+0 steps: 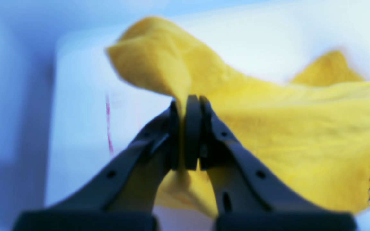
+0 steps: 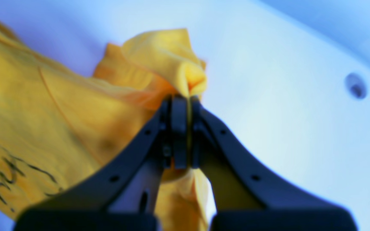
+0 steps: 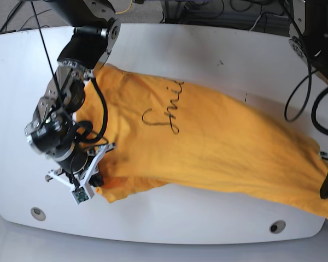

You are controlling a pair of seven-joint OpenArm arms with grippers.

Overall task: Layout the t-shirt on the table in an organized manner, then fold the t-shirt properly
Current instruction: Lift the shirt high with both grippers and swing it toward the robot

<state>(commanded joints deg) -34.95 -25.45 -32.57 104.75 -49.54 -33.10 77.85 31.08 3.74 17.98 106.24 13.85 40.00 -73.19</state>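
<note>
Two end effectors are clenched on the t-shirt [image 3: 208,147], a bright orange-yellow cloth stretched diagonally across the white worktop [image 3: 169,49] from upper left to lower right of the base view. The left end effector [image 1: 186,99] pinches a bunched fold, as does the right end effector [image 2: 182,98]. Thin black cursive lettering [image 3: 163,112] is seen on the cloth but cannot be read fully. Both wrist views are blurred, and the lower right corner is cut off.

Soft cloth t-shirt [image 3: 218,147]; glossy smooth table [image 3: 169,218].
</note>
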